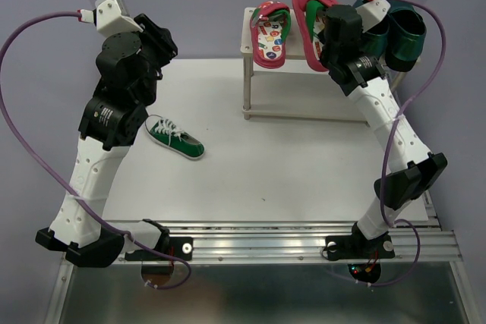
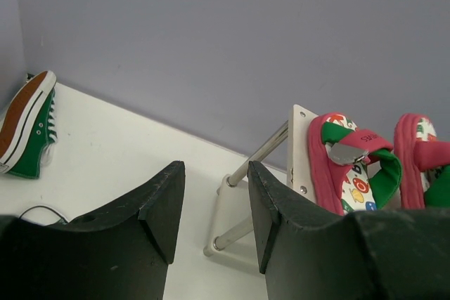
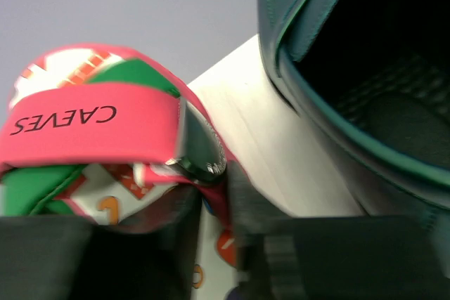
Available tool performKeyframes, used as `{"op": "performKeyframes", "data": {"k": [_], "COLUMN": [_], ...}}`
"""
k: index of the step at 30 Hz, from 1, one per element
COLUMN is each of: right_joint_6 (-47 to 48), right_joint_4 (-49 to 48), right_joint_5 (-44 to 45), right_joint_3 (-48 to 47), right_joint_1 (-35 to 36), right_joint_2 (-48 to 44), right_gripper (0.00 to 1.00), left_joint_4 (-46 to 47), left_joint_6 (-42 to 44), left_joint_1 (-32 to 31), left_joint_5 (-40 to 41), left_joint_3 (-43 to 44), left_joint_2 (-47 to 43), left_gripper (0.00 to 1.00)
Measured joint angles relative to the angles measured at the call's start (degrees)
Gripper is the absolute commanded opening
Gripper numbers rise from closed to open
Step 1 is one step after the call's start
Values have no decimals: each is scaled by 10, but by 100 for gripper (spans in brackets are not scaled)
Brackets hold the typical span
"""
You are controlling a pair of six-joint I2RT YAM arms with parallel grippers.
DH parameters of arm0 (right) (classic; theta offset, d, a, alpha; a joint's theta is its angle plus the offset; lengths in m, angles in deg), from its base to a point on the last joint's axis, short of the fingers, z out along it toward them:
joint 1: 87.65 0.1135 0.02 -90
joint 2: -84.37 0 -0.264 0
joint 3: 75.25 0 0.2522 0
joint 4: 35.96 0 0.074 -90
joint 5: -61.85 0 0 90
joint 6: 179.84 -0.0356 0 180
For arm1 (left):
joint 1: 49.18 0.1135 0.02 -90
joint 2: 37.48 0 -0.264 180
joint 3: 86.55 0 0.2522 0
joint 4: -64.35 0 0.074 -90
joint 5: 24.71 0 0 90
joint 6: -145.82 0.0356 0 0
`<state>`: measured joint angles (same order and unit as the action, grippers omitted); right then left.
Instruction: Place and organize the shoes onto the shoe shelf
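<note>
Top external view: two flip-flops [image 1: 270,32] and two loafers [image 1: 401,34] are counted side by side on the shelf [image 1: 296,67], whose top board is filled from left edge to right end. The right flip-flop [image 1: 307,5] juts past the back edge. One sneaker [image 1: 175,138] is seen on the tabletop [image 1: 288,165], well apart from the shelf, with wide surface between. The right fingers [image 3: 140,244] are almost closed on the right flip-flop's rim. The left fingers [image 2: 158,209] are half open with nothing held. By the wall [image 2: 211,33] a sneaker [image 2: 28,131] lies sideways; whether it is a second one cannot be told.
</note>
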<state>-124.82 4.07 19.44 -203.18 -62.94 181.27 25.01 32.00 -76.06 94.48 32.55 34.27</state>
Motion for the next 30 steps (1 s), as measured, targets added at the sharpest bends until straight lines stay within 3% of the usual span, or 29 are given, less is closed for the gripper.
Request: {"op": "performKeyframes", "data": {"k": [2, 5, 14, 21, 30], "right_joint_6": [-7, -13, -20, -2, 78], "right_joint_4": [-11, -13, -13, -13, -12], "right_joint_5": [-4, -10, -25, -69, -172], "right_joint_3": [0, 0, 0, 0, -5], "right_joint_1": [0, 0, 0, 0, 0], "right_joint_2": [2, 4, 5, -1, -72], "right_gripper": [39, 52, 60, 93, 100], "left_joint_4": [0, 0, -6, -17, -76], "left_joint_6": [0, 0, 1, 12, 22], "left_joint_1": [0, 0, 10, 39, 156], "left_joint_5": [0, 1, 9, -2, -86], "left_joint_3": [0, 0, -18, -18, -5], "left_joint_2": [0, 0, -4, -2, 79], "left_gripper": [52, 52, 52, 53, 52]}}
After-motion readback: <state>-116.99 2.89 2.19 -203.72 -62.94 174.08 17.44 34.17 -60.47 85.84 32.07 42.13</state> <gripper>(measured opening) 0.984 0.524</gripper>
